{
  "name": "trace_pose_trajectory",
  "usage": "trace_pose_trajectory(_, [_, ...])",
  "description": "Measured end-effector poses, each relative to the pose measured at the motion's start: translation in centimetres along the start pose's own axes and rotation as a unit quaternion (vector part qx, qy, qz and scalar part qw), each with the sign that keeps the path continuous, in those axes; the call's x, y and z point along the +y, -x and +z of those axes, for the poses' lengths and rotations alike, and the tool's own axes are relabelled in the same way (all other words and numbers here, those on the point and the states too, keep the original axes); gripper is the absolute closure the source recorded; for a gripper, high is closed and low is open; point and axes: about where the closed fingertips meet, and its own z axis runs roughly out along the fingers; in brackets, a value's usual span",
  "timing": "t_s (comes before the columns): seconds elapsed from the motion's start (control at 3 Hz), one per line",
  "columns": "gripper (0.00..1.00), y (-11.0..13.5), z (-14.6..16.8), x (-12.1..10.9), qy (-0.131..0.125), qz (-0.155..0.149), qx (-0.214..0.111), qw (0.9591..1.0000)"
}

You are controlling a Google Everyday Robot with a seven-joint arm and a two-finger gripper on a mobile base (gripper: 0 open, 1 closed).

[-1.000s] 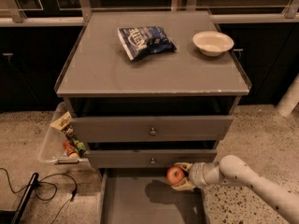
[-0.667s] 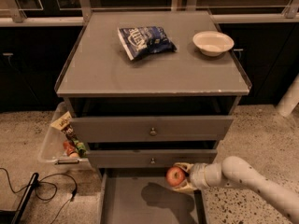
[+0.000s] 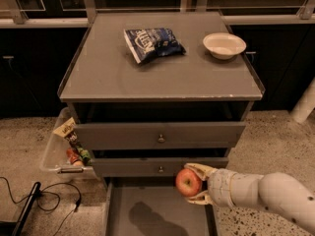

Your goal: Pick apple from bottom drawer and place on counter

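The red apple (image 3: pixel 188 182) with yellowish patches is held in my gripper (image 3: pixel 196 184), whose pale fingers (image 3: pixel 202 170) close above and below it. The gripper reaches in from the lower right and holds the apple above the right part of the pulled-out bottom drawer (image 3: pixel 157 215), just in front of the middle drawer's face. The drawer's flat grey floor shows the apple's shadow. The grey counter (image 3: pixel 123 73) lies above, at the top of the cabinet.
A blue snack bag (image 3: pixel 152 43) and a white bowl (image 3: pixel 224 45) lie on the counter. Two upper drawers with small knobs (image 3: pixel 161 138) stand slightly open. A clear plastic bin of snacks (image 3: pixel 64 149) sits left of the cabinet. Black cables (image 3: pixel 44 200) lie on the speckled floor.
The gripper with the apple has risen clearly higher above the drawer and moved a little sideways. Nothing else has moved.
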Motion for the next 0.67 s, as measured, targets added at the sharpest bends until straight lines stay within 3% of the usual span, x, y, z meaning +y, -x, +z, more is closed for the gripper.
trace_pose_trajectory(0.33, [1.0,6.1,-6.4,-3.0,-0.014,-0.032,-0.003,0.9994])
trace_pose_trajectory(0.67, [1.0,8.6,-11.3,-8.2,-0.023,-0.002,-0.041,0.9989])
